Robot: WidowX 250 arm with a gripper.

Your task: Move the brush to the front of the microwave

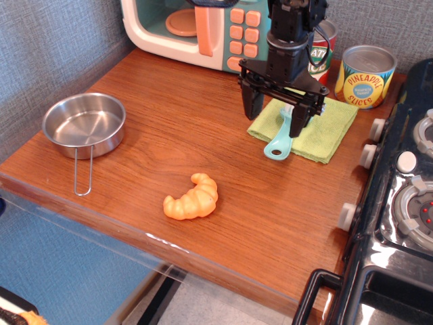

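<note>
I see a brown wooden surface (203, 122) that looks smooth and a little shiny. The small round metal pan with a thin wire handle (84, 125) is bright and shiny. The green square cloth (325, 128) looks soft and matt. The teal plastic brush (279, 143) on it is smooth. The orange plastic croissant (192, 198) is smooth with a dull shine. The teal and cream plastic microwave (203, 27) is glossy. The two cans (365, 76) have paper labels and grey metal tops. The black stove (399, 217) is very shiny. The black gripper (274, 114) looks matt.
</note>
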